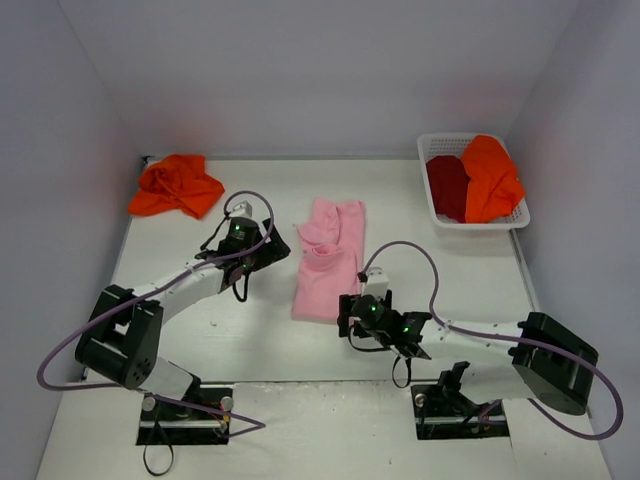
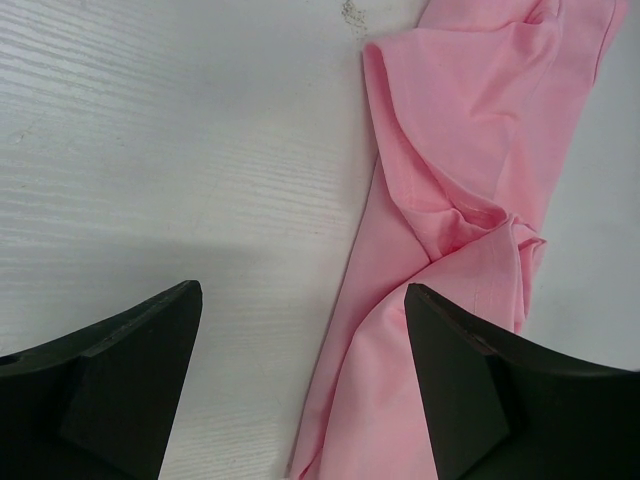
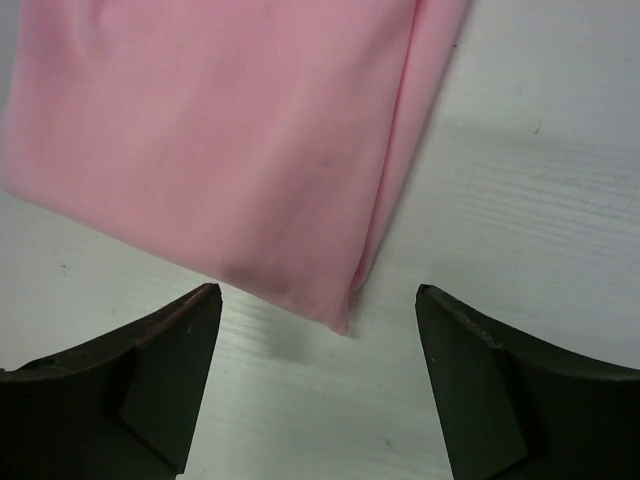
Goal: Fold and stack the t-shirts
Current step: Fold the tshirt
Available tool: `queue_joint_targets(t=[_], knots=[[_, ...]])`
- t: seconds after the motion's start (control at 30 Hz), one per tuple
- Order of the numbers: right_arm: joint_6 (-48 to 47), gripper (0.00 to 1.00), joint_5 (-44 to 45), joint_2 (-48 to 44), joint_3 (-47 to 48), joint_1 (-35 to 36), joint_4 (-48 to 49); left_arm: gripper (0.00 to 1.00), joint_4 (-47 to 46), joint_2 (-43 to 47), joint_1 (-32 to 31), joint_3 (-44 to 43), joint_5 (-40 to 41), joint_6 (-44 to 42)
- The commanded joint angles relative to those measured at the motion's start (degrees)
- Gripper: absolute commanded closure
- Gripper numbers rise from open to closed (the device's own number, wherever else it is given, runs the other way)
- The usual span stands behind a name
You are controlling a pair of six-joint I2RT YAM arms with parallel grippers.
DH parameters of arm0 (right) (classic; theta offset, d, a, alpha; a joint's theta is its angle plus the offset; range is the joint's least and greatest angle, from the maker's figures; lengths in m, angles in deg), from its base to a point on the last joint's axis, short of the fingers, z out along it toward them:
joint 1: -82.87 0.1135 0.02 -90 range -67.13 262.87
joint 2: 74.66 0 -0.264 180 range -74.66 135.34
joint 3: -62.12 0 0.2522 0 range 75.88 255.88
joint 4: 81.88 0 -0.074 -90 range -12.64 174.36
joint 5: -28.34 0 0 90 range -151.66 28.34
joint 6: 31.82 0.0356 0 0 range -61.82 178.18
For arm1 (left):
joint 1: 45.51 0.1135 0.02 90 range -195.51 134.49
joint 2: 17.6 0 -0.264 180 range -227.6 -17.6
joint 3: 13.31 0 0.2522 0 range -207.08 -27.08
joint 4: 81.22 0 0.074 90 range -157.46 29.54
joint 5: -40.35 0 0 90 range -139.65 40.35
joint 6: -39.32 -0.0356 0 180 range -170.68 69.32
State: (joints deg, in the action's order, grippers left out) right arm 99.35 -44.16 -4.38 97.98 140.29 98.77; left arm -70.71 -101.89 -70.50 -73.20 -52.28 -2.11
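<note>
Basket: white lattice basket (image 1: 521,217) at far right corner of counter (image 1: 420,255), close to right wall, near back wall.
Basket contents: dark red tee (image 1: 447,186) on left side, basket orange tee (image 1: 492,178) on right. The orange one laps onto the red & hangs over the right rim. Both bunched, not folded.
Loose orange tee (image 1: 176,186): crumpled heap at far left corner of counter, near back & left walls, apart from both arms.
Pink tee (image 1: 328,262): lies mid-counter between the two arms, folded lengthwise into a long strip running near to far. Far end rumpled w/ sleeves showing; near end flat w/ a square corner.
L claw (image 2: 302,292): jaws spread wide, nothing in them. Sits at pink tee's left edge, abt halfway along; one finger over bare counter, the other over cloth.
R claw (image 3: 318,292): jaws wide apart, nothing gripped. Sits at pink tee's near right corner; the corner lies on the counter betw the fingers, neither finger touching it in the wrist view.
Edges: tee's right side shows a doubled fold line down to the corner. Left side runs fairly straight, w/ a knot of wrinkles by the L claw.
Open room: bare counter from tee's left edge out to left wall; bare band betw tee & basket; bare strip from tee's near end to the arm bases. Walls close in on left, back & right.
</note>
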Motion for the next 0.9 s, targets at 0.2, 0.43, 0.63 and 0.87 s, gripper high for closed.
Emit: queue_joint_targets(t=[0.2,0.43,0.63,0.87], knots=[[-8.63,0.25,11.67,4.68,16.20,11.02,-8.16,0.23,-0.01,8.61,0.38,1.56,1.93,0.64],[-20.33,0.26,22.75,12.50,25.35,21.75,-15.63,0.23,1.49,13.45,2.75,4.11,1.14,1.08],[-23.41,0.27,29.61,22.08,30.53,26.15,-23.82,0.23,2.98,17.22,5.30,5.79,-1.14,0.91],[-26.75,0.28,32.51,25.61,35.02,26.86,-27.86,0.23,2.98,18.99,7.50,7.02,-3.25,1.35]])
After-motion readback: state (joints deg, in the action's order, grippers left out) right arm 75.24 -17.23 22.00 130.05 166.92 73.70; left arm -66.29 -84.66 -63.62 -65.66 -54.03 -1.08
